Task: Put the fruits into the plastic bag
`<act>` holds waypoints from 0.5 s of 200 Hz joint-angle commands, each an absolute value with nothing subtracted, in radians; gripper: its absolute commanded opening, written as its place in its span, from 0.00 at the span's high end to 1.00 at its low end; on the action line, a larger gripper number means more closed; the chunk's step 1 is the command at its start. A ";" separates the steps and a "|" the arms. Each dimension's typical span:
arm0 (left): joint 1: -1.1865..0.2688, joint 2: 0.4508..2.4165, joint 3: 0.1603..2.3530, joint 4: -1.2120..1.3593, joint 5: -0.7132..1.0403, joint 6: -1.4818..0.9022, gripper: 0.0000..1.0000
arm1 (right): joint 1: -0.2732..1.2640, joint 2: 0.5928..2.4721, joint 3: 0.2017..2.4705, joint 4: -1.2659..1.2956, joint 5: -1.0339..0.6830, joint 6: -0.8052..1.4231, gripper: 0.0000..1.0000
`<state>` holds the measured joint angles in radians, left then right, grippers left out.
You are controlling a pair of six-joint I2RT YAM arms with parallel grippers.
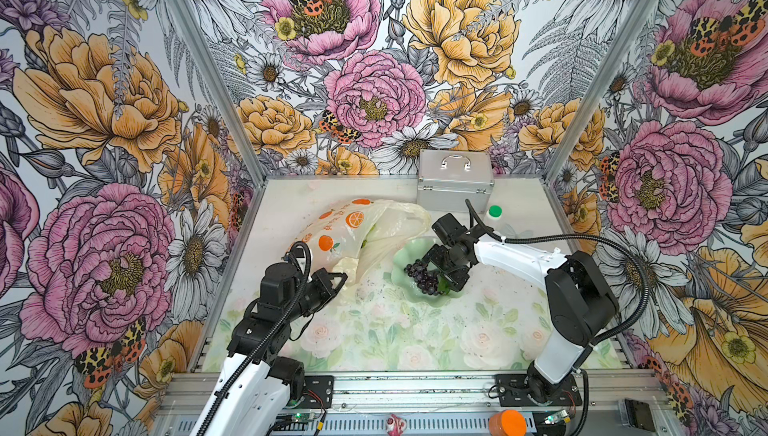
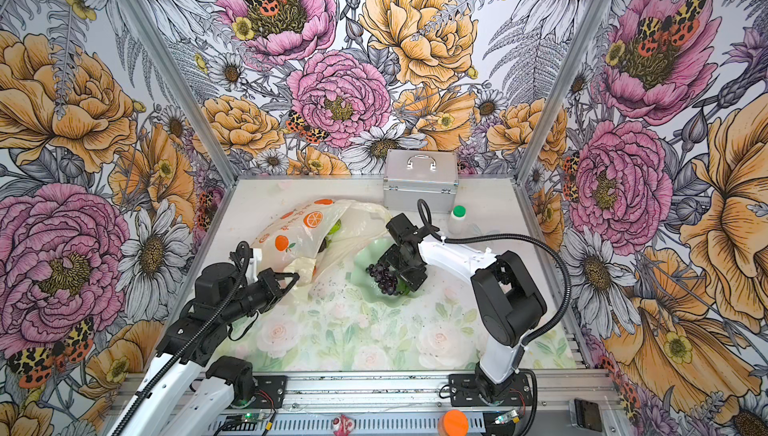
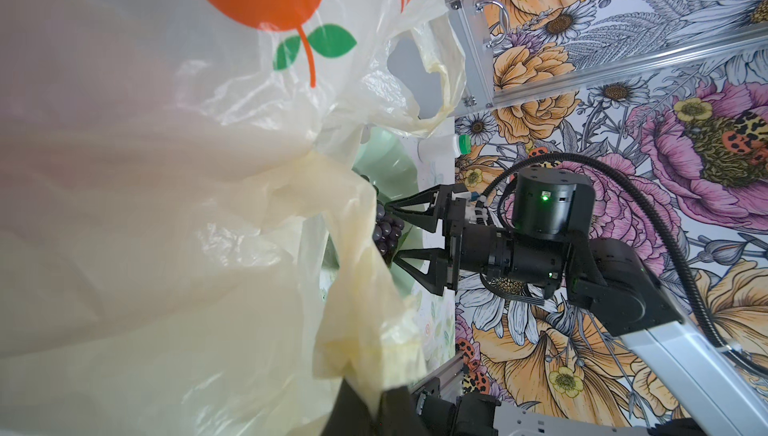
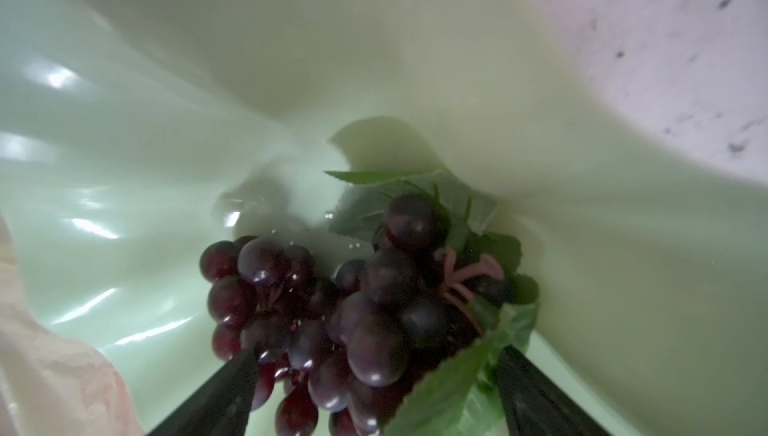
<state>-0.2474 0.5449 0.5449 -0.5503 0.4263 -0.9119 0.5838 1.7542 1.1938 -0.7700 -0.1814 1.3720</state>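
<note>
- Right hand [image 3: 395,233] released, spread astride the grape bunch [image 1: 422,276] inside the dish [image 1: 399,276].
- Left hand [image 1: 341,278] clenched on the plastic bag [image 1: 345,230] beside the dish.
- Best pinch the bunch's middle, not the leaf [image 4: 440,396].

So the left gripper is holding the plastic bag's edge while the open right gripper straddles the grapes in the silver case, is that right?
Not quite: the grapes lie in the green dish, not the silver case, as the right wrist view shows. Otherwise yes: the left gripper grips the edge of the plastic bag and the open right gripper straddles the grapes.
</note>
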 commanded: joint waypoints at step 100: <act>-0.272 0.539 0.598 -0.594 0.379 -0.848 1.00 | 0.580 1.851 1.246 -0.769 -0.175 1.356 0.12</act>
<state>-0.2611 0.5449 0.5777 -0.5838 0.4038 -0.8780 0.5812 1.8183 1.2140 -0.7692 -0.1799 1.3685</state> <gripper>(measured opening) 0.047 0.887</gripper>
